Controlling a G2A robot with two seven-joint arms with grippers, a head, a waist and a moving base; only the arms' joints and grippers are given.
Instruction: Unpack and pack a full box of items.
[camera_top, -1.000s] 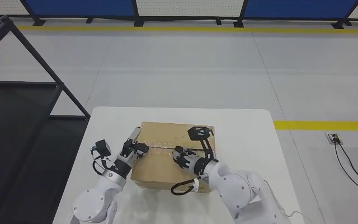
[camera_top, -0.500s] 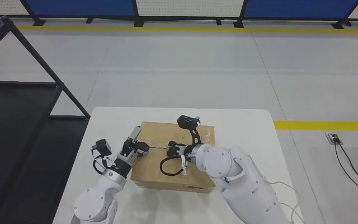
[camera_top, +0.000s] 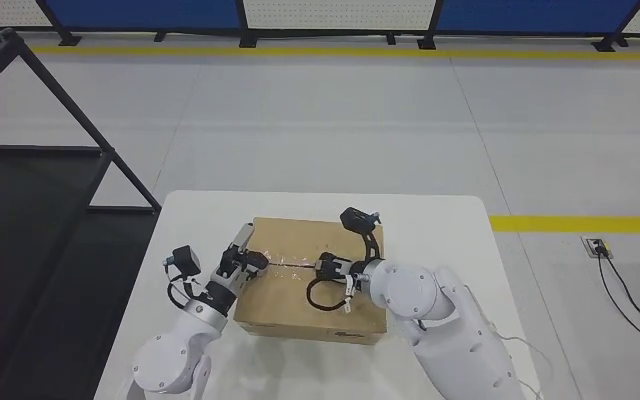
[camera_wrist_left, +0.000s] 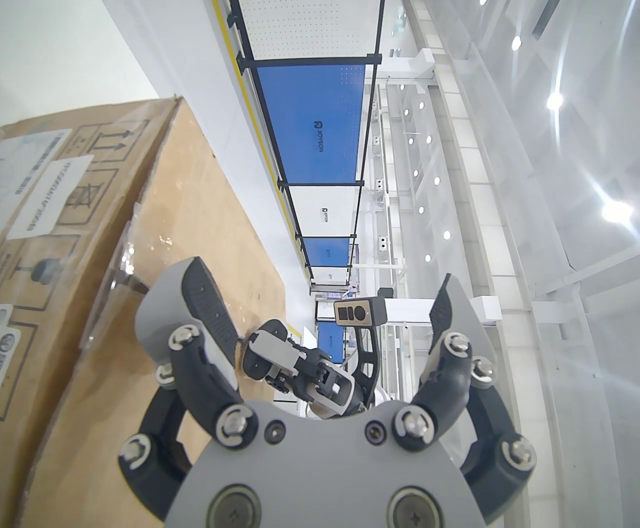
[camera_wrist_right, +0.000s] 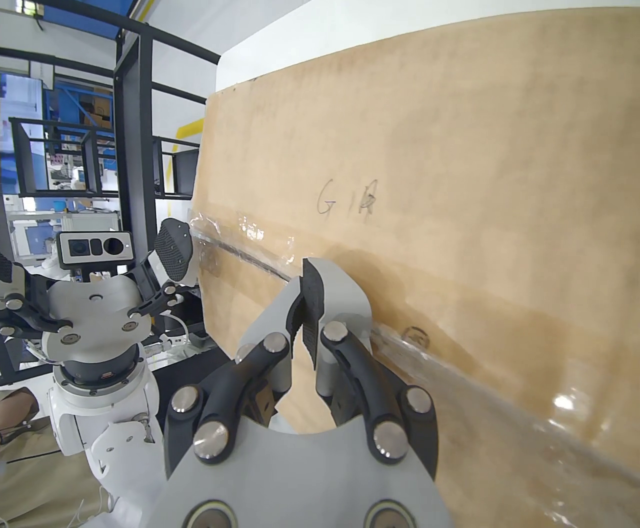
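A closed cardboard box (camera_top: 290, 240) sits on the white table (camera_top: 430, 215), with clear tape (camera_wrist_right: 260, 247) along its top seam. My left gripper (camera_top: 245, 262) is at the box's left end by the seam, open; in the left wrist view (camera_wrist_left: 325, 310) one pad (camera_wrist_left: 202, 295) lies close to the loose tape end on the cardboard box (camera_wrist_left: 100, 225). My right gripper (camera_top: 325, 268) rests over the middle of the top, shut (camera_wrist_right: 307, 287), its tips against the taped seam of the box (camera_wrist_right: 450, 150) with nothing seen between them.
A black metal frame (camera_top: 70, 130) stands off the table's left side. Bare table runs along the far edge and to the right of the box. A power cable and socket (camera_top: 597, 247) lie on the floor at the right.
My right gripper slid left along the seam, then came back a little to the right. The left arm and the box have stayed in place.
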